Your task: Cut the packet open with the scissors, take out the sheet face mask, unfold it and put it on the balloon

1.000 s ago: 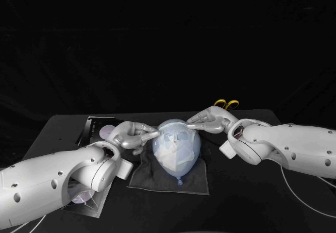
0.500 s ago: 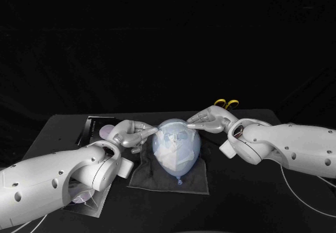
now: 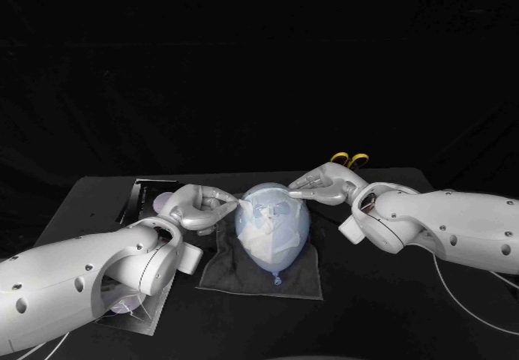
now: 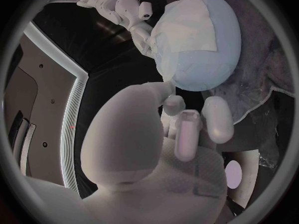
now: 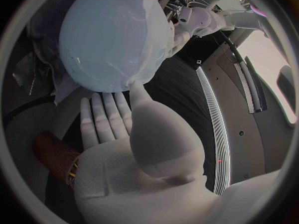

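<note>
Since a second ago the left hand (image 3: pixel 201 206) has curled its fingers in beside the pale blue balloon (image 3: pixel 294 217); the right hand (image 3: pixel 322 185) has kept its place.
The balloon lies on a dark grey cloth (image 3: pixel 232 274) mid-table, with the white sheet face mask (image 3: pixel 257 236) draped over it. The right wrist view shows the mask's edge pressed against the balloon by the right thumb. In the left wrist view the left fingers are bunched by the balloon; a grip cannot be told. The head view adds the yellow-handled scissors (image 3: pixel 348 159) behind the right hand. One balloon, one mask, one cloth, one pair of scissors.
</note>
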Robot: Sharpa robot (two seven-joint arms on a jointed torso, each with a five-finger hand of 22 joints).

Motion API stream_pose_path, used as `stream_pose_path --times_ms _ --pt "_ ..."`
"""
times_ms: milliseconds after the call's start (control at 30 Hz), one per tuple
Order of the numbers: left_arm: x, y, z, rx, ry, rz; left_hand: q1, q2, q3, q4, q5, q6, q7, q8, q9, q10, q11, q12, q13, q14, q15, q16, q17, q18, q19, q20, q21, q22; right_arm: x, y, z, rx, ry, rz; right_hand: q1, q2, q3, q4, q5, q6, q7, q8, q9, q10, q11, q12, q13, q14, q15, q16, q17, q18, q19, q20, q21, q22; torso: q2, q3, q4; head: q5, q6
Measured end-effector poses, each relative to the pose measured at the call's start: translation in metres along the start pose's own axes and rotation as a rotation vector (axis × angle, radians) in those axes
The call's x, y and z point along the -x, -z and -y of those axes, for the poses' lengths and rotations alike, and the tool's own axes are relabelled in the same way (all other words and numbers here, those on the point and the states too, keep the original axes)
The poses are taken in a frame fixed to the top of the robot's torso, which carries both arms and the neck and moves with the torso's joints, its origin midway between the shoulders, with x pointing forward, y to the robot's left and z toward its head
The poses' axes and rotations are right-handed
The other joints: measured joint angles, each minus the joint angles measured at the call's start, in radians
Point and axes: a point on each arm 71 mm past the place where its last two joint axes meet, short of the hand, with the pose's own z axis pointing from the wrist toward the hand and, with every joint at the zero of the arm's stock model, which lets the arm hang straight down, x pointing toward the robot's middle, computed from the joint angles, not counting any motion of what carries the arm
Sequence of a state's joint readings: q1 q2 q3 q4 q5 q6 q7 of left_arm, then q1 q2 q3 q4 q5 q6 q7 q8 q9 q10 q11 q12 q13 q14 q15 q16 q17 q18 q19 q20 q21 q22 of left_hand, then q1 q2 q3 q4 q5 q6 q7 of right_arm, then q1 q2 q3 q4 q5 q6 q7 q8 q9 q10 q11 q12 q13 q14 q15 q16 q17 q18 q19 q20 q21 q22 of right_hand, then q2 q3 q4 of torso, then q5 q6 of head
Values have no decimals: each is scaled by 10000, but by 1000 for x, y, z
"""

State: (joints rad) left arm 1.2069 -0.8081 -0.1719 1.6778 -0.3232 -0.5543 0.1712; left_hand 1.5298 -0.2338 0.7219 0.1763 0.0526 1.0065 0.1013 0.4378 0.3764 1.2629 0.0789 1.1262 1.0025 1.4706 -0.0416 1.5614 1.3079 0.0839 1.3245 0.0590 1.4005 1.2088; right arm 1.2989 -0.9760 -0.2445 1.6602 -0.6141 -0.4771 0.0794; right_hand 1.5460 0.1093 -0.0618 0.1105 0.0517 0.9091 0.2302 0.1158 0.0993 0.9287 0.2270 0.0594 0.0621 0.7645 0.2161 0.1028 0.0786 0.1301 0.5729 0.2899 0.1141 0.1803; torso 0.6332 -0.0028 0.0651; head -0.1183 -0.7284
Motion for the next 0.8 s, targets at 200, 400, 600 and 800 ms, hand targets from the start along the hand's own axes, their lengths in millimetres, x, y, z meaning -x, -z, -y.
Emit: stream_pose_path --times_ms 200,400,600,800 --pt "4 3 -1 41 -27 55 -772 117 533 -623 184 -53 -16 83 2 287 -248 -33 79 -1 -38 43 0 -1 18 -19 29 107 0 0 0 -10 0 8 0 0 0 0 0 0 0 0 0 0 0 -1 -2 0 0 0 0 -2 0 0 0 0 -1 1 0 8 -17" --pt "4 4 -1 91 -24 20 -1100 166 577 -746 210 -131 -9 87 10 426 -364 -126 26 -14 -51 45 1 -3 52 -53 72 102 0 0 1 -16 -2 8 -40 -40 0 0 0 0 0 0 0 0 0 -1 -4 -37 -38 0 0 -5 0 0 0 0 -4 -3 2 20 -9" --pt "3 4 -2 180 61 -59 -1958 105 -178 -686 105 -940 236 -559 1261 50 -390 -1012 -956 -25 132 -88 1 -2 -102 99 -88 -222 0 0 1 -19 -3 5 -40 -40 0 0 0 0 0 0 0 0 0 -1 -6 -37 -37 0 0 -8 0 0 0 1 -3 1 0 32 18" --pt "-1 2 -2 280 132 -191 -2261 -172 -909 -726 54 -1071 365 -1034 832 -52 -288 -1012 -983 -56 243 -99 0 -3 -186 183 -163 -292 0 0 1 -18 -6 -1 -40 -40 0 0 0 0 0 -1 0 0 0 -1 -4 -37 -38 0 0 -66 0 0 0 1 1 7 -12 34 10"
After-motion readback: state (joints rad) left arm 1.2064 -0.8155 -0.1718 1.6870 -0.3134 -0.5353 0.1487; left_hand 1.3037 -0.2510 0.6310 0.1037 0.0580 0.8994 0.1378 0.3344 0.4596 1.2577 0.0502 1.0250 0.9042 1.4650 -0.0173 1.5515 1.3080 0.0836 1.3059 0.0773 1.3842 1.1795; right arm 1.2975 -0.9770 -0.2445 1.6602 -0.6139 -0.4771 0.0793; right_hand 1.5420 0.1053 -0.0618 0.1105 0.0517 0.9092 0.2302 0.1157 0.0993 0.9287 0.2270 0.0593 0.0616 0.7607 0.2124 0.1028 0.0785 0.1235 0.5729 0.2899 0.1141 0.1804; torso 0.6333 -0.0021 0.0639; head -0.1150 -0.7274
